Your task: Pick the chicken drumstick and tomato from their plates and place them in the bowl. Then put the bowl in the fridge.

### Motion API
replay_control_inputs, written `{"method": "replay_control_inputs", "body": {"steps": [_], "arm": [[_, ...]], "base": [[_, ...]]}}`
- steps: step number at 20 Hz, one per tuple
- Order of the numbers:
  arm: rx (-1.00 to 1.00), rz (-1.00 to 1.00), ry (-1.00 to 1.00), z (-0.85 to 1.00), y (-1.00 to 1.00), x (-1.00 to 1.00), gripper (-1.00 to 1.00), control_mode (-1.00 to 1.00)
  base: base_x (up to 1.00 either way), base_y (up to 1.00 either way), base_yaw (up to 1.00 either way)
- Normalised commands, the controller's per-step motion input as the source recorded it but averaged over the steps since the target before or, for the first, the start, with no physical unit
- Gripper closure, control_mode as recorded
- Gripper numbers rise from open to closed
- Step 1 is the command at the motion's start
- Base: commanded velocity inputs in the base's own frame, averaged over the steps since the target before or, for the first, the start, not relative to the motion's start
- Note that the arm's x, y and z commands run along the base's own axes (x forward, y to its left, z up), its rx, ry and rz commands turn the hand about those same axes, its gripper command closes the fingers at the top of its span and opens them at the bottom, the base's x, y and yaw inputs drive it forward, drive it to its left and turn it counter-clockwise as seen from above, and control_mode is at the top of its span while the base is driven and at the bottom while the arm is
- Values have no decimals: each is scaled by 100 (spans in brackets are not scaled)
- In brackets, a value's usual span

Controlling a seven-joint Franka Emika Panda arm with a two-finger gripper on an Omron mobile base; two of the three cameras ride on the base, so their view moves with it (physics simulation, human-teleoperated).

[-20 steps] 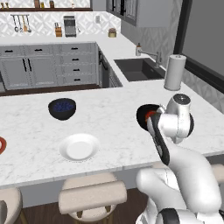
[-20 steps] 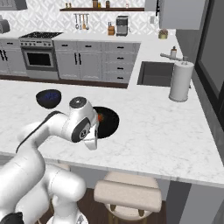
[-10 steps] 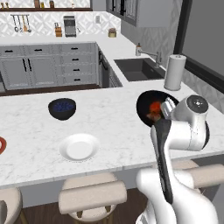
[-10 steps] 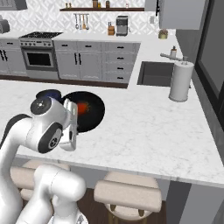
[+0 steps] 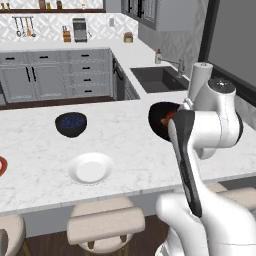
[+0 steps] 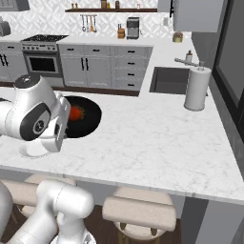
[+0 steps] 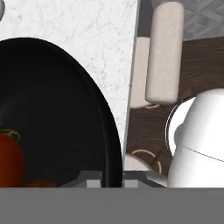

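We see the black bowl [image 6: 88, 116] with the tomato [image 6: 75, 112] inside, pinched at its rim by our closed jaws, paper towel roll [image 6: 197, 88] far right, white plate [image 5: 91, 167] left.

Bowl [image 5: 159, 119] lifted off counter [image 5: 125, 150] — carried leftward.

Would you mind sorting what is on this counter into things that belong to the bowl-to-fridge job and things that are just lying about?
Belongs to the job:
- black bowl, gripped at its rim by the gripper
- tomato inside it

Just lying about:
- white plate, bare
- red-rimmed plate at the left edge
- dark blue bowl
- paper towel roll
- sink
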Motion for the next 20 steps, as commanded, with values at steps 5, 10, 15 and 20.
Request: {"method": "replay_control_inputs", "body": {"steps": [5, 10, 15, 20], "arm": [[2, 0, -10, -13, 0, -85, 100, -100], [0, 0, -7, 1, 0, -100, 100, -100], [0, 0, -9, 17, 0, -68, 100, 100], [0, 0, 0, 0, 0, 0, 100, 100]], "base": [[0, 0, 0], [0, 0, 0], [0, 0, 0], [-30, 2, 3]]}}
